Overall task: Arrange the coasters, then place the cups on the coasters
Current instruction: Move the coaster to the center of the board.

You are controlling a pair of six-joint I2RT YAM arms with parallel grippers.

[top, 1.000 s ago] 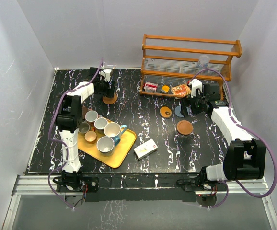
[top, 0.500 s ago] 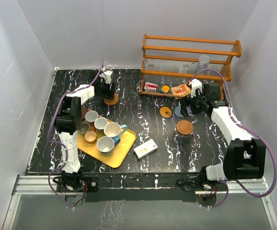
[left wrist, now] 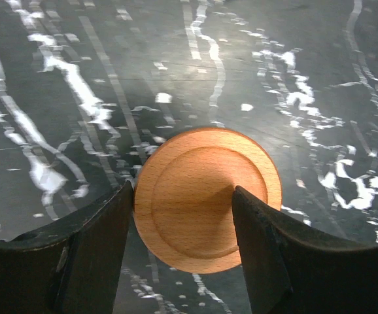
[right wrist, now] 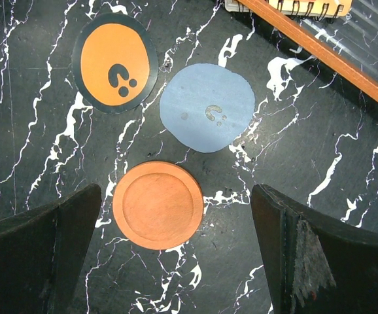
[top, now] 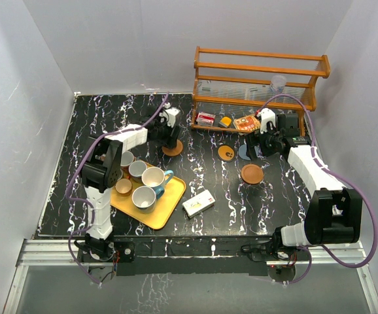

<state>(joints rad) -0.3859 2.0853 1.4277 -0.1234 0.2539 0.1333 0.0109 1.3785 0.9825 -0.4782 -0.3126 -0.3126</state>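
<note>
The right finger of the left pincer [left wrist: 182, 193] covers the lower right side of the wooden coaster [left wrist: 199, 196]. From above, the right pincer [top: 254, 150] hides part of the grey-blue coaster [top: 242, 152].

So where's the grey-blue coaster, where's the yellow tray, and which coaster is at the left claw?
grey-blue coaster [right wrist: 206, 108], right wrist view, centre of the disc.
yellow tray [top: 165, 204], top view, bare patch near its right corner.
wooden coaster [left wrist: 199, 196], left wrist view, middle of its top face.

Left hand [top: 171, 141] sits over a brown coaster [top: 174, 151] near the yellow tray [top: 151, 216].
</note>
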